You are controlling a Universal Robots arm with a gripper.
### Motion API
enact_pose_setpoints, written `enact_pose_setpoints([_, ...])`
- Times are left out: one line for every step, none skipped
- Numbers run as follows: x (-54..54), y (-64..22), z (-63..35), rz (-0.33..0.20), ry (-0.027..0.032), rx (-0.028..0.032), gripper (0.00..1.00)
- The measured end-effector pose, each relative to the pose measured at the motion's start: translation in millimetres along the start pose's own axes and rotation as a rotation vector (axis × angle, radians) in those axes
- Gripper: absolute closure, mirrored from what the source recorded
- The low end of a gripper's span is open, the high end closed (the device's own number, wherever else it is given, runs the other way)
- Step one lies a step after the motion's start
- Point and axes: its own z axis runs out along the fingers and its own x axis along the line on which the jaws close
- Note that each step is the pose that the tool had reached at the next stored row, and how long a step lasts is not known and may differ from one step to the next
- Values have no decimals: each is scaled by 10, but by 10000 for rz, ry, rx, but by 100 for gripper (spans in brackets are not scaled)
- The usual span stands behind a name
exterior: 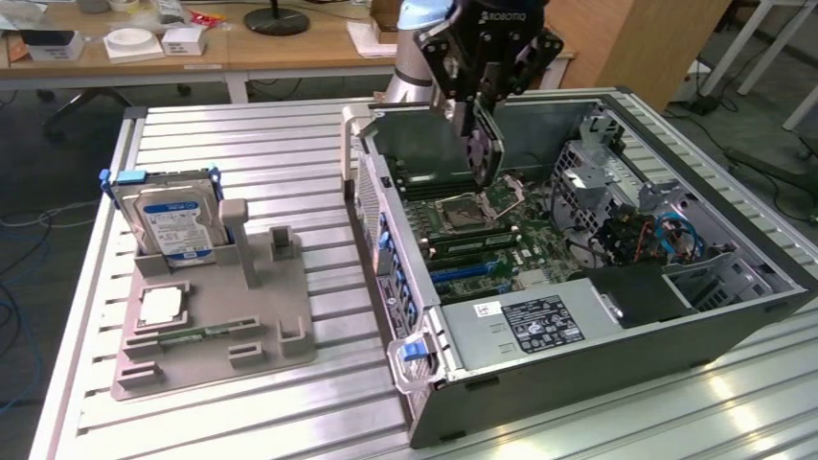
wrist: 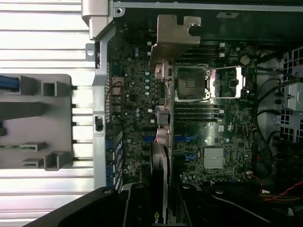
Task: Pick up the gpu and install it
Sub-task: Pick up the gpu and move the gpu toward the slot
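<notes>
1 gpu [exterior: 485,153] was held edge-on, clamped in the gripper [exterior: 476,108], above the motherboard [exterior: 511,240] inside the open case [exterior: 715,316]. If lowered tilted or off the slot, its connector could be jammed against neighbouring parts.

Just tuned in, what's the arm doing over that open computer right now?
The arm's gripper is shut on the gpu, holding the card on edge over the motherboard inside the open computer case. The card hangs above the board and does not look seated in a slot yet. Off to the exterior view's left, the grey holder on the table carries the hard drive.
</notes>
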Motion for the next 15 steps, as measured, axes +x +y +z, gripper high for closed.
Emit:
enact_pose_setpoints([-33,1,1,-2,0,0,73])
enact_pose_setpoints([-66,2,2,-2,0,0,73])
enact_pose_setpoints([-96,2,2,0,0,-1,73])
enact_pose_setpoints([-130,3,2,0,0,0,73])
enact_pose_setpoints([-167,4,3,0,3,0,73])
enact_pose_setpoints([-194,4,4,-2,5,0,73])
enact_pose_setpoints([-214,5,4,-1,12,0,73])
enact_pose_setpoints([-233,6,5,2,22,0,73])
enact_pose_setpoints([-254,6,5,6,30,0,73])
enact_pose_setpoints([-277,7,5,9,36,1,73])
enact_pose_setpoints([-301,7,6,11,41,1,73])
enact_pose_setpoints([-328,8,6,12,45,1,73])
enact_pose_setpoints([-354,8,7,12,49,1,73])
enact_pose_setpoints([-384,9,7,14,54,1,73])
enact_pose_setpoints([-415,10,8,15,60,2,73])
